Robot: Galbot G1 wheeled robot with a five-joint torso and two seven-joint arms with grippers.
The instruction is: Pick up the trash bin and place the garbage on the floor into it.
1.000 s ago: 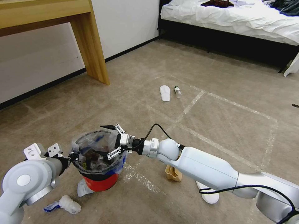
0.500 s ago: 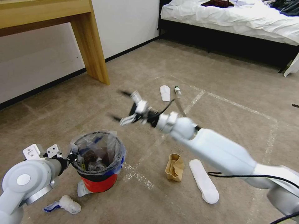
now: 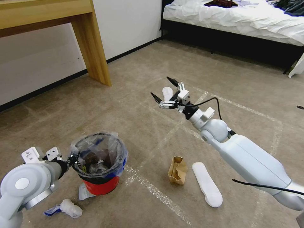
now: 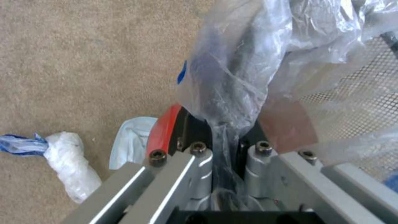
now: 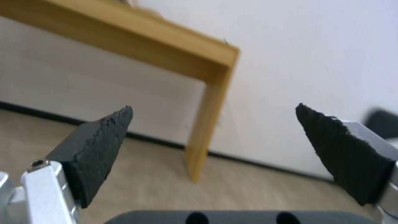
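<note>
Two grippers are split by role: trash bin [image 3: 100,164], on carpet nr wooden desk leg [image 3: 95,50], is pinched at its bag-lined rim by the left gripper [image 4: 224,146], prob. to keep it steady. Beyond the bin, the right gripper [image 3: 164,89] is held aloft, spread wide & empty, above a far slipper [image 3: 167,94]. Paper bag [image 3: 177,170] & near slipper [image 3: 207,183] lie uncollected beside the bin.

This is a bedroom. There is a bed [image 3: 240,19] with white sheets. A wooden table [image 3: 63,19] stands by the wall.

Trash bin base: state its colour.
Red, below the bag-lined rim of the trash bin; clearest in the head view.
</note>
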